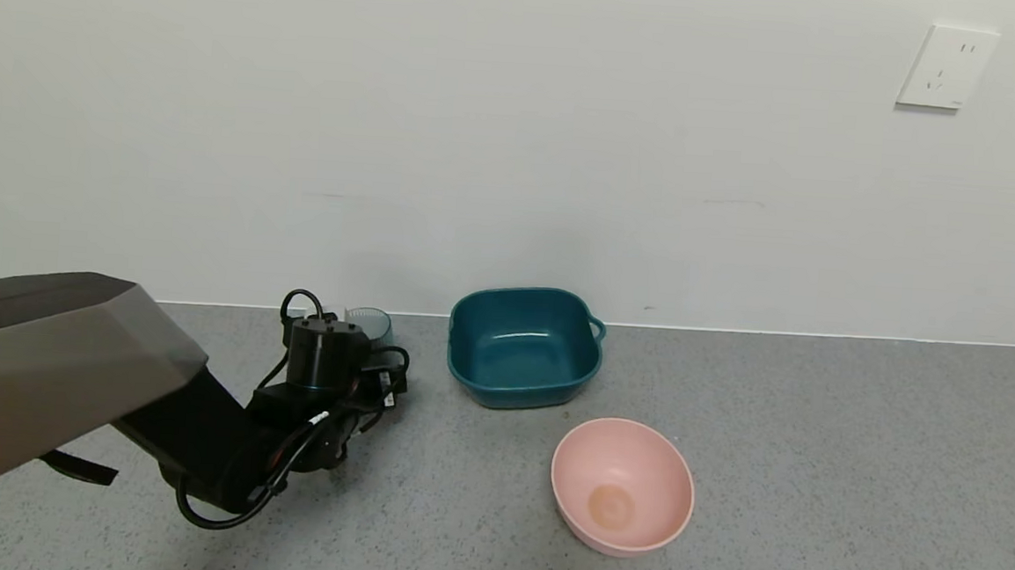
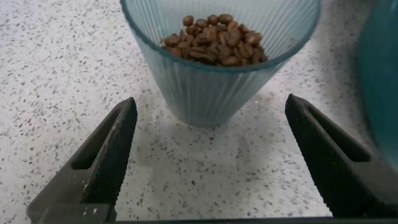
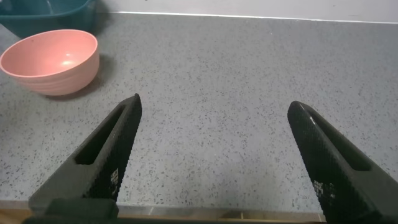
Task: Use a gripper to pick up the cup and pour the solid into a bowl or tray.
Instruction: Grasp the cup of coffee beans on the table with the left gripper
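The left gripper (image 2: 211, 155) is spread wide and holds nothing; its two black fingers (image 2: 102, 158) stand on either side of the cup (image 2: 221, 62) without touching it, with the cup's base just ahead of the gap between them. In the head view the left arm (image 1: 71, 364) reaches forward low over the grey speckled counter (image 1: 813, 471), wrist and looped cables hiding the fingers and most of the cup (image 1: 370, 322), of which only the rim and upper wall show behind the wrist, close to the wall. The cup stands upright, filled with brown beans (image 2: 211, 40); its far rim is cut off in the left wrist view. Just beside the cup, to its right, sits the teal basin (image 1: 523, 348), a sliver of which edges into the wrist view. Nearer the robot is a pink bowl (image 1: 621, 484). The right gripper (image 3: 214, 155) is also wide open and empty, over bare counter, with the pink bowl well off to one side; the right arm is out of the head view.
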{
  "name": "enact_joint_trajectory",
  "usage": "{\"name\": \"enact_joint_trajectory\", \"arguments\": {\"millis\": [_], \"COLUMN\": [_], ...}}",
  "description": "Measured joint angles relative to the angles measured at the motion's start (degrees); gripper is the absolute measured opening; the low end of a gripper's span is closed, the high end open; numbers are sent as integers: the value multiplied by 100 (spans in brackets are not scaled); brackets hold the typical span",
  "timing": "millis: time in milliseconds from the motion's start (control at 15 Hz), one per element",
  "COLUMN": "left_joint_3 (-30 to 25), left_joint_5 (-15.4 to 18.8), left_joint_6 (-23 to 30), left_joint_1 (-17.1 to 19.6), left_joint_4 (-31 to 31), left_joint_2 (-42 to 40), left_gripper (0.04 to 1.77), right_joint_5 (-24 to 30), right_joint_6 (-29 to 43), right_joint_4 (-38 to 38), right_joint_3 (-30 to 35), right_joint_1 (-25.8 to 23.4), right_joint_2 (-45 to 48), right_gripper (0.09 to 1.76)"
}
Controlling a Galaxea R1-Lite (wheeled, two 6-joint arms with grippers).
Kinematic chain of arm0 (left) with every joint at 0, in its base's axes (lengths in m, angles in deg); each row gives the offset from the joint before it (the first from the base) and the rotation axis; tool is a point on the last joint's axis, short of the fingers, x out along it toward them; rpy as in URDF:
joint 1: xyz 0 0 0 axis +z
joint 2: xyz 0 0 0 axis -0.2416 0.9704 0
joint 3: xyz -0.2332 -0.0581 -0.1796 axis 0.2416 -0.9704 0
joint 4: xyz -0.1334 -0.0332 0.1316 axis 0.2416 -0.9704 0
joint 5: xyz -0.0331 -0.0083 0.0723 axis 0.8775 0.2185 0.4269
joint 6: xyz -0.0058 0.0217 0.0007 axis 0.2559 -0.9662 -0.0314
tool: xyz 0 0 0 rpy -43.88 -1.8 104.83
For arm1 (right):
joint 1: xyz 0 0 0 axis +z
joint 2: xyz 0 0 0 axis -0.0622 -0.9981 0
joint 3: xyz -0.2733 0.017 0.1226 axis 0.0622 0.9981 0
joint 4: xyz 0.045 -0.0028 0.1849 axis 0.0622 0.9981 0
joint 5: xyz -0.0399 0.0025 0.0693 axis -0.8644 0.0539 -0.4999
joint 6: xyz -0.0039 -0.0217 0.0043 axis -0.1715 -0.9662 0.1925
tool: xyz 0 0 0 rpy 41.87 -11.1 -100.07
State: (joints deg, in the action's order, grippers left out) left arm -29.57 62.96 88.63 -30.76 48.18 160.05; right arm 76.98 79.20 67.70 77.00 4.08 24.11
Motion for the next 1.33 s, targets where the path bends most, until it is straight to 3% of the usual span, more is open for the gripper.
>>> {"name": "enact_joint_trajectory", "arguments": {"millis": [333, 667, 1000, 1333], "left_joint_3": [29, 49, 352, 538], "left_joint_5": [-269, -617, -1009, -1064], "left_joint_6": [-380, -1117, -1219, -1153], "left_joint_1": [-4, -28, -28, -28], "left_joint_4": [647, 1670, 1813, 1852], "left_joint_2": [263, 681, 1045, 1191], "left_gripper": [172, 172, 172, 172], "right_joint_5": [2, 0, 2, 0], "right_joint_6": [2, 0, 0, 0], "right_joint_4": [0, -2, -2, -2], "right_joint_3": [0, 2, 5, 5], "right_joint_1": [0, 0, 0, 0], "right_joint_2": [0, 0, 0, 0], "right_gripper": [171, 171, 171, 171]}}
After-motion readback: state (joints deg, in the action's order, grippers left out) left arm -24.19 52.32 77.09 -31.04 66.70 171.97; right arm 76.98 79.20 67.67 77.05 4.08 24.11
